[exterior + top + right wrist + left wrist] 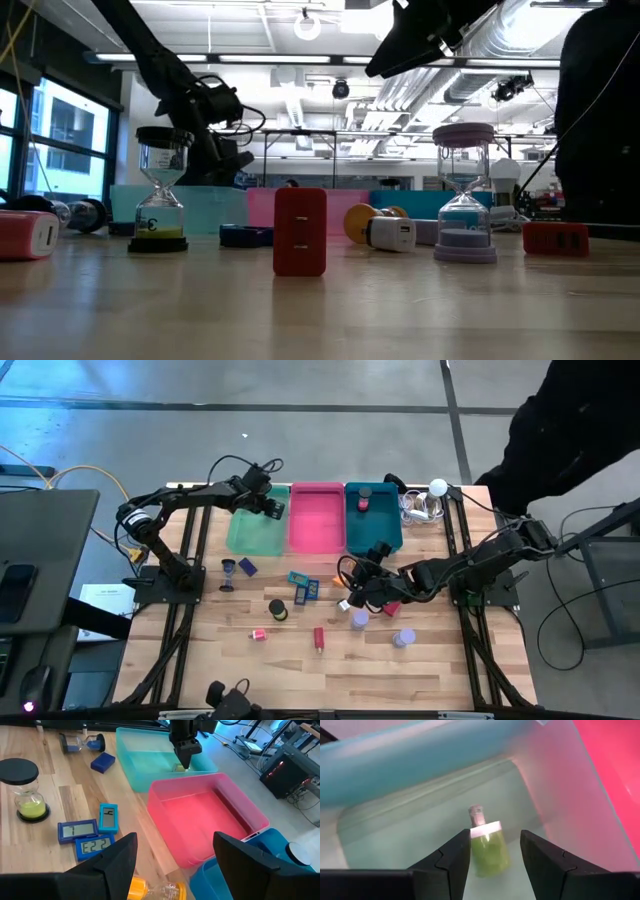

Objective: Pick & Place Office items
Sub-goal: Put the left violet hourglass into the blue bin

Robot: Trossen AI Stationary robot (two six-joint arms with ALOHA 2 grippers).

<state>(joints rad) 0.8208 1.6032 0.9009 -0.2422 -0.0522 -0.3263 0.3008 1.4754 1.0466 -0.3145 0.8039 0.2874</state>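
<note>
The left gripper (277, 507) hung over the green tray (252, 532), at its edge next to the pink tray (316, 520). Its fingers (451, 862) stood apart on either side of a green car charger that lay on the tray floor; neither finger visibly touched it (the gaps were narrow). The right gripper (352, 596) hovered above the table (440, 660) in front of the teal tray (373, 525), jaws spread and empty, with an orange-capped item (152, 890) just beneath them. The other office items lay scattered on the wood: a black-capped hourglass (27, 790) upright, three blue display units (92, 832) clustered together, a blue block (103, 762), a red block (300, 231) and a lavender hourglass (464, 195). One more piece (363, 499) sat in the teal tray.
</note>
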